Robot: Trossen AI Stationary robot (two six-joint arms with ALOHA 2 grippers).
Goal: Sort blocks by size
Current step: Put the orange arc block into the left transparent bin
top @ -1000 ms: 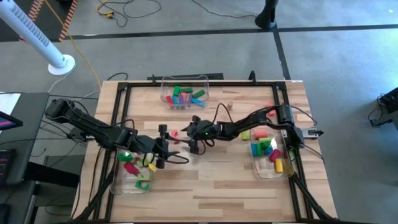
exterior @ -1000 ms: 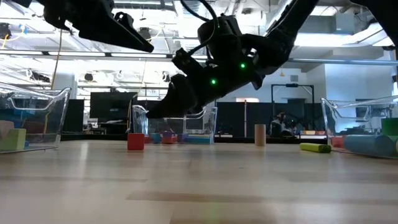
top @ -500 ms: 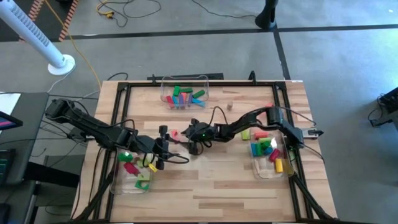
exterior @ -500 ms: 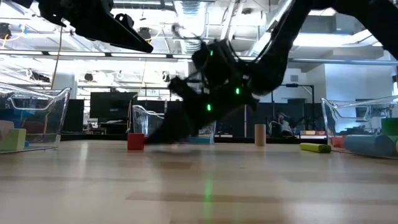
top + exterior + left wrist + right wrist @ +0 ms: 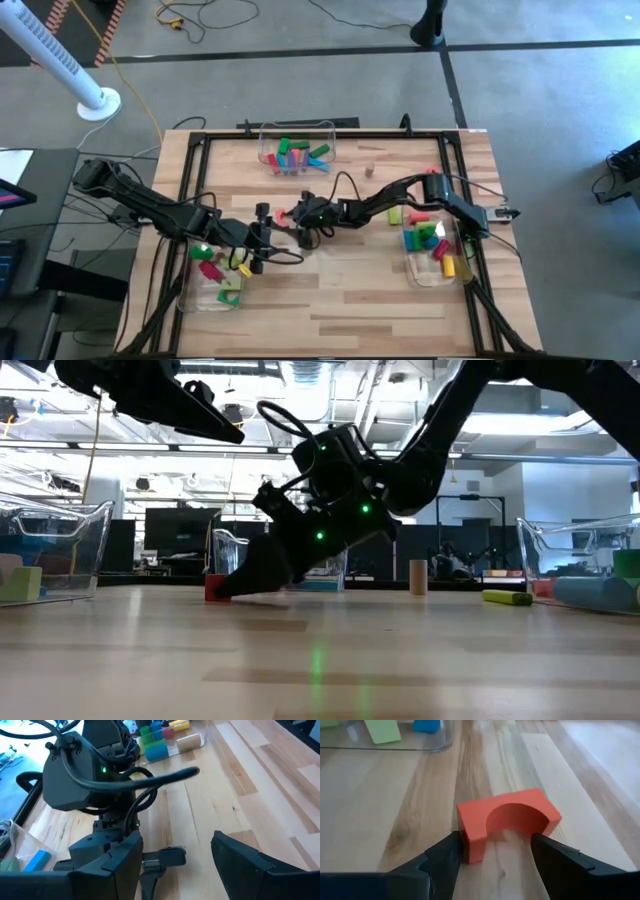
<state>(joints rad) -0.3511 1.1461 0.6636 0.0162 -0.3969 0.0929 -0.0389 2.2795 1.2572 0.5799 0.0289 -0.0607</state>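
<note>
- Red arch block (image 5: 507,822) lies on the bare wooden table (image 5: 340,290) near its middle, with the right gripper (image 5: 492,852) down at it, fingers spread to either side of the block and not yet closed on it.
- Most blocks already sit in clear bins: one bin at the far edge (image 5: 297,152), one on the left (image 5: 215,275), one on the right (image 5: 432,245).
- Still loose on the table, as far as the views show: the red arch, a tan cylinder (image 5: 418,576), a yellow-green cylinder lying flat (image 5: 508,597), and a few near the right bin (image 5: 410,214).
- The left gripper (image 5: 175,855) waits by the left bin, jaws open and empty.
- By my reckoning the sorting is mostly done; a handful of blocks remain, the red arch next.
</note>
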